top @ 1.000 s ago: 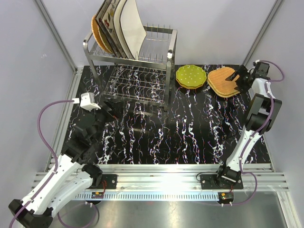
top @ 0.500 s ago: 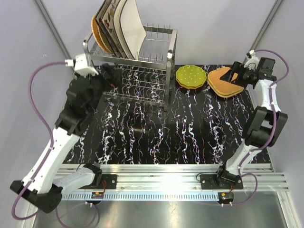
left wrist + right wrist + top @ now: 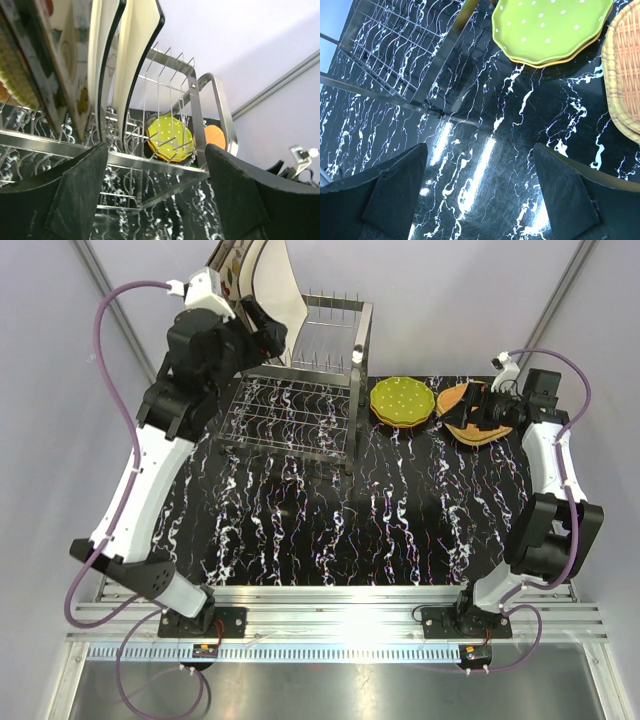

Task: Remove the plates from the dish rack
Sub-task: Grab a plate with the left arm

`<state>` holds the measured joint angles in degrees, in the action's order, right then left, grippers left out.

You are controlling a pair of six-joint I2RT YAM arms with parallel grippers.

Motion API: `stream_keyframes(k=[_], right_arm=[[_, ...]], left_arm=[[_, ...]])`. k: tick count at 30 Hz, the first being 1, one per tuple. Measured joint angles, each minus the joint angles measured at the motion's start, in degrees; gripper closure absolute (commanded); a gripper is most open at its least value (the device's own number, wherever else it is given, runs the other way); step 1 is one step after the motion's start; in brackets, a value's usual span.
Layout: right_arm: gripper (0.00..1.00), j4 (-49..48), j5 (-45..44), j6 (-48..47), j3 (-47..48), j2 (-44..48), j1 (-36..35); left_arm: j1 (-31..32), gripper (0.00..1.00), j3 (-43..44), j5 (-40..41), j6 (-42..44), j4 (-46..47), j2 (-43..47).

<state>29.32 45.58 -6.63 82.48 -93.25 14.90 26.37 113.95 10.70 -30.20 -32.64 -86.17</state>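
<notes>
The steel dish rack stands at the back of the table. Upright in its top left slots are cream square plates, flowered ones and a wicker plate. My left gripper is raised at the rack's top, just in front of the cream plates. It stands open, with the rack's top rail crossing between the fingers and nothing held. On the table right of the rack lie stacked green dotted plates and wicker plates. My right gripper hovers open over the wicker stack's left edge.
The black marbled tabletop spreads in front of the rack. The rack's lower wire shelf holds nothing that I can see. Grey walls and metal frame posts close in the back and sides.
My left arm has swung up from the table's left side to the rack's top by the plates. The right gripper has shifted left over the wicker stack.
</notes>
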Motion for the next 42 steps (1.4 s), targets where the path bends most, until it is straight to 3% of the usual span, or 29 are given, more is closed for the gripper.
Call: stream_keyframes(k=[5, 24, 36, 42], right_arm=[[0.06, -1.03, 0.70, 0.48, -0.98, 0.20, 0.02], [0.06, -2.10, 2.10, 1.49, -2.05, 0.96, 0.02], [0.06, -2.27, 2.14, 2.01, -2.05, 1.11, 0.02], [0.05, -2.49, 2.16, 2.19, -2.05, 1.29, 0.02]], left_arm=[[-0.24, 0.30, 7.26, 0.00, -2.73, -4.04, -5.27], [-2.89, 0.41, 12.48, -1.66, -6.01, -6.32, -12.13], [-2.43, 0.55, 10.14, 2.05, 3.78, 0.66, -14.08], [-1.84, 0.56, 5.84, 4.02, 10.62, 8.44, -14.10]])
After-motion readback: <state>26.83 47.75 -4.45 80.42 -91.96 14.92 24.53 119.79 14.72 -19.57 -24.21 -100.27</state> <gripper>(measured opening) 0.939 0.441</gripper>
